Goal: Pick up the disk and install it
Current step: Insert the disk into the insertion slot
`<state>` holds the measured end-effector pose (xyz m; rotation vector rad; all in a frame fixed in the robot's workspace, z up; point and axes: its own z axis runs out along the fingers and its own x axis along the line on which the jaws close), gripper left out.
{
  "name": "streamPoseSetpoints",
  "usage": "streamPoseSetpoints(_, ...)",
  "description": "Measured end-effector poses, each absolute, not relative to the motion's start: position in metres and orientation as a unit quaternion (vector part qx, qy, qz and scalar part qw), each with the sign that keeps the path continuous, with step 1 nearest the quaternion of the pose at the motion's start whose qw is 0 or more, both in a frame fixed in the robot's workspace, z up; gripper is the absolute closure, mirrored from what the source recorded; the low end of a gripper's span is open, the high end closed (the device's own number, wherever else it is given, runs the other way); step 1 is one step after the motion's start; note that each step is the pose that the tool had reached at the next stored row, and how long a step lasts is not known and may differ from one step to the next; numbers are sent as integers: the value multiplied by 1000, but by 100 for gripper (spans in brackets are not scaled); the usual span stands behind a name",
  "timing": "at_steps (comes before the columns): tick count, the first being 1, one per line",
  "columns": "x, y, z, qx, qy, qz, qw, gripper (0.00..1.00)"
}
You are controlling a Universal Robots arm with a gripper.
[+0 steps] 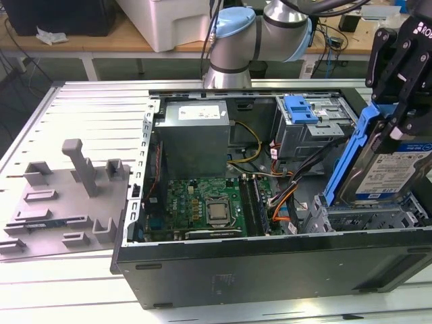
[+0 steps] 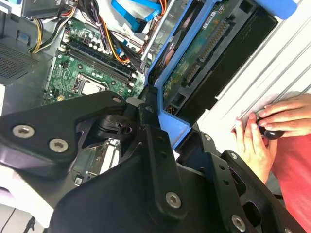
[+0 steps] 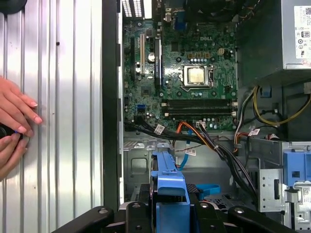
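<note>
In the exterior view my black gripper (image 1: 397, 121) is shut on the disk (image 1: 388, 172), a silver drive with a white-and-blue label and a blue plastic frame (image 1: 352, 150). The disk hangs steeply tilted over the metal bay (image 1: 361, 217) at the front corner of the open computer case (image 1: 270, 260), on the exterior view's right. Its lower edge is close to the bay; I cannot tell if they touch. The second wrist view shows the disk's green circuit-board underside (image 2: 204, 43) between the fingers (image 2: 146, 114). The blue frame (image 3: 167, 182) stands above the gripper (image 3: 167, 213) in the first wrist view.
Inside the case are a grey power-supply box (image 1: 196, 131), a motherboard (image 1: 202, 206), cable bundles (image 1: 283, 185) and a silver drive cage (image 1: 324, 128) with a blue latch (image 1: 300, 108). A grey fixture (image 1: 67, 189) lies on the exterior view's left. A person's hands (image 3: 14, 116) rest on the ribbed table beside the case.
</note>
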<state>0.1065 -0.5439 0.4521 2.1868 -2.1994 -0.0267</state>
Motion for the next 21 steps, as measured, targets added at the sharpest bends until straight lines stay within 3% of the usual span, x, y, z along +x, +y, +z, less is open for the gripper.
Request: streamPoseSetpoints(21, 106, -543, 452, 719, -695, -7, 21, 63)
